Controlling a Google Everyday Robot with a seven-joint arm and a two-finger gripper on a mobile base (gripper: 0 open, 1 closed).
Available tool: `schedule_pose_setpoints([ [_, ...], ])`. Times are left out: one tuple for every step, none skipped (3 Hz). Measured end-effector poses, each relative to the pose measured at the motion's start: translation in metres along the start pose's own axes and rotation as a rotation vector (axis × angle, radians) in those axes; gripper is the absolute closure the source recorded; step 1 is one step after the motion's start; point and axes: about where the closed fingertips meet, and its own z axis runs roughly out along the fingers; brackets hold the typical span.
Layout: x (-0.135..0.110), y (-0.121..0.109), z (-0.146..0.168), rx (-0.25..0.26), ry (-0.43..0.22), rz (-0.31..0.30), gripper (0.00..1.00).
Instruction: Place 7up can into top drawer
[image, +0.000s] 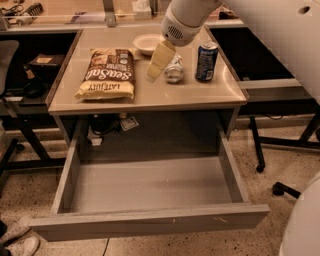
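The 7up can is a small pale silvery can lying on its side on the tan desk top, just left of a dark blue can. My gripper hangs from the white arm at the top of the view. Its pale yellow tip hangs above the desk top right at the left side of the 7up can, which is not lifted. The top drawer is pulled wide open below the desk. It is a shallow grey box with a few small things at the back left.
A brown sea-salt chips bag lies on the left of the desk top. A white bowl stands at the back behind the gripper. Black desk legs and chair bases stand on the speckled floor at both sides.
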Motion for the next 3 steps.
schedule_pose_setpoints([
  [-0.007, -0.009, 0.009, -0.009, -0.019, 0.006, 0.0],
  [-0.028, -0.05, 0.031, -0.028, -0.035, 0.05, 0.0],
  [-0.031, -0.056, 0.026, -0.017, -0.048, 0.054, 0.0],
])
